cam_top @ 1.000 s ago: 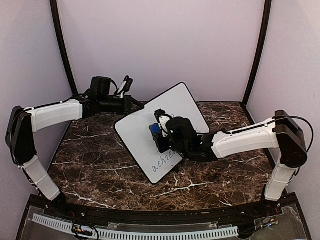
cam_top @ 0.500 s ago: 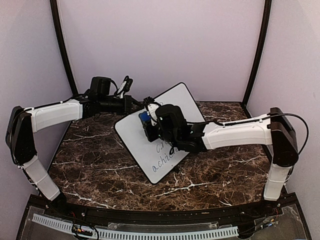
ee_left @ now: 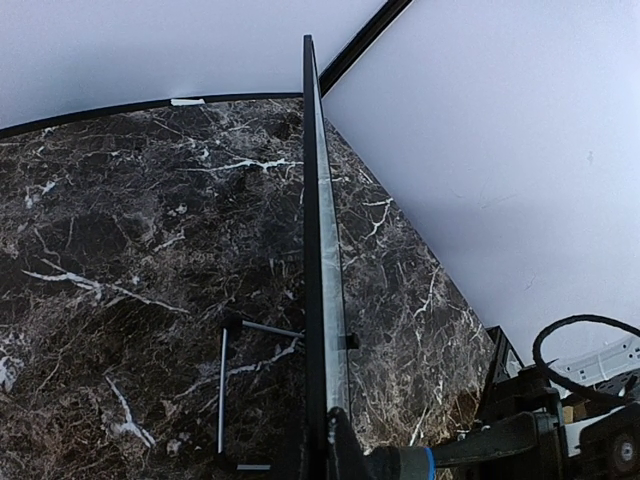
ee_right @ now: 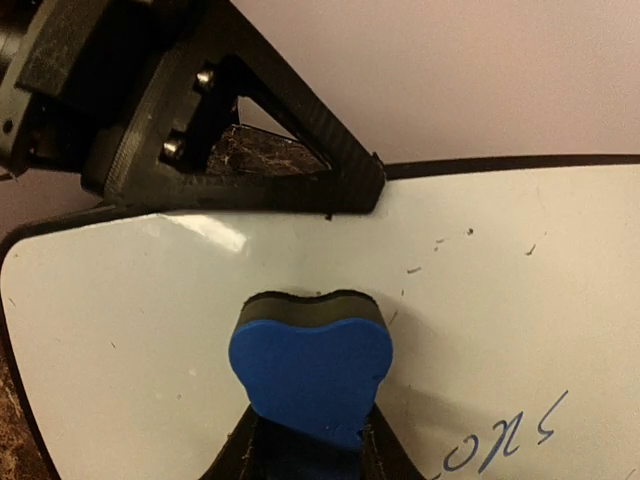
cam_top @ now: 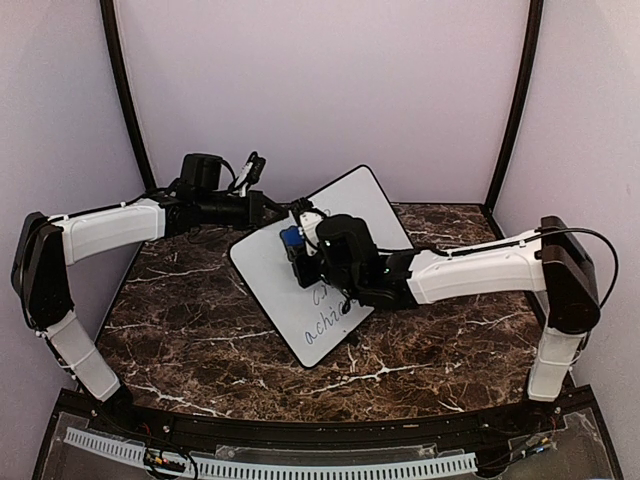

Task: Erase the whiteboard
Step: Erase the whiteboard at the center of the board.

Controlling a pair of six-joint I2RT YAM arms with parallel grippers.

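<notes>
The left tool [cam_top: 273, 211] is clamped on the far-left edge of the black-framed white rectangular whiteboard [cam_top: 268, 270] over the middle of the dark marble table [cam_top: 180, 320], while the right tool [cam_top: 296, 243] pinches a blue foam eraser block [ee_right: 310, 372] against it (handwriting lies nearer).

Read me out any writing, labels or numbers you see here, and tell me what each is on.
"achi": handwriting on the whiteboard, top view; its end is hidden by the right arm.
"ons": same board, right wrist view; the word is cut off at the picture's edge.
Line above "achi": too small to read.
</notes>
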